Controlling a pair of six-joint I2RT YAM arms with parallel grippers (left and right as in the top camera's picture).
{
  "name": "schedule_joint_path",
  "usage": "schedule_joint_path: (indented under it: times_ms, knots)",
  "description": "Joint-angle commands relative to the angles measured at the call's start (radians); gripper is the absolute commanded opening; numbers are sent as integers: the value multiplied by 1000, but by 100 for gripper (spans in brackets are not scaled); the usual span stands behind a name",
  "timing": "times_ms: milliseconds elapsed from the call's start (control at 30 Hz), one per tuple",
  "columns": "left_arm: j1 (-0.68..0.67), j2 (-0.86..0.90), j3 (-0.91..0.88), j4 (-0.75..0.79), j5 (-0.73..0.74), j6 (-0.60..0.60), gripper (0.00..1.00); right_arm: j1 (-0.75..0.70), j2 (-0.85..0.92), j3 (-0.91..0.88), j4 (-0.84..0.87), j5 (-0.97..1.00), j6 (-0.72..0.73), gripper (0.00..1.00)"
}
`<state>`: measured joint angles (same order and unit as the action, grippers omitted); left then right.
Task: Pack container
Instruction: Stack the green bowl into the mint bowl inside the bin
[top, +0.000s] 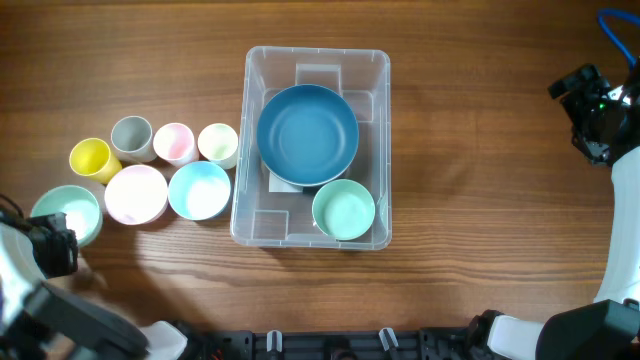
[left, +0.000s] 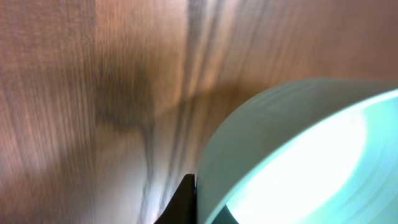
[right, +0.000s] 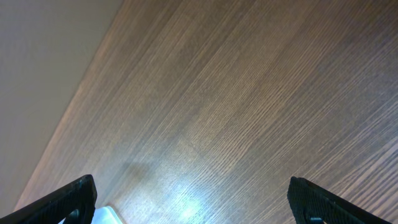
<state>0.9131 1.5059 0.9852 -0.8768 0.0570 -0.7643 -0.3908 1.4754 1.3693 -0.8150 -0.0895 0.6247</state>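
The clear plastic container (top: 248, 150) stands at the table's middle. It holds a large blue bowl (top: 307, 134) and a small mint bowl (top: 343, 209). My left gripper (top: 55, 245) is at the far left, at a second mint bowl (top: 68, 212). In the left wrist view one dark finger (left: 183, 199) presses on that bowl's outer wall (left: 261, 137); the other finger is hidden. My right gripper (top: 590, 110) is at the far right. Its fingers (right: 199, 199) are wide open and empty over bare wood.
Left of the container stand a yellow cup (top: 92, 159), a grey cup (top: 131, 138), a pink cup (top: 174, 143) and a cream cup (top: 218, 143). In front of them sit a pink bowl (top: 136, 194) and a light blue bowl (top: 199, 190).
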Motion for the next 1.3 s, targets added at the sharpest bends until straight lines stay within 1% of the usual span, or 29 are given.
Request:
schedule_joint_path:
  times_ms: [0,67,133,167,233,300,367,433,467,500,600,700,767,900,933,1033,1067,1100,1167,1233,1267]
  knots:
    - [-5,-234,17,-38,129,69,4,0,10,3,2,-8,7,100]
    - [-39,-325,27,-37,245,136,4,0,10,3,2,-8,7,100]
    - [-108,-405,32,-37,331,192,4,0,10,3,2,-8,7,100]
    - [-158,-439,32,-37,356,219,4,0,10,3,2,-8,8,100]
    - [-306,-491,31,-44,366,270,4,0,10,3,2,-8,7,100]
    - [-474,-507,31,-49,362,294,4,-1,11,3,2,-8,8,100]
    - [-713,-488,31,-32,353,298,4,-1,11,3,2,-8,7,100]
    - [-935,-443,31,5,296,298,4,-1,11,3,2,-8,7,100]
    - [-997,-425,31,17,272,298,4,-1,11,3,2,-8,7,100]
    - [-1094,-391,31,33,238,297,4,-1,11,3,2,-8,7,100]
    - [-1291,-298,31,55,135,286,4,-1,11,3,2,-8,7,100]
    - [-1414,-204,31,55,55,283,4,-2,11,3,2,-8,7,100]
    - [-1468,-124,31,69,38,278,4,-2,11,3,2,-8,7,100]
    - [-1515,14,31,136,47,278,4,-2,11,3,2,-8,7,99]
    - [-1525,52,32,165,81,279,4,-1,11,3,2,-8,7,100]
    - [-1525,59,38,195,129,278,5,-2,11,3,2,-8,7,100]
    - [-1521,50,51,182,127,278,11,-2,11,3,2,-8,7,100]
    - [-1514,39,70,163,124,278,21,-2,11,3,2,-8,7,100]
    - [-1482,2,122,95,107,278,46,-2,11,3,2,-8,7,100]
    - [-1434,-42,167,26,72,278,75,-1,11,3,2,-8,7,100]
    - [-1404,-64,185,-6,44,278,82,-1,11,3,2,-8,8,100]
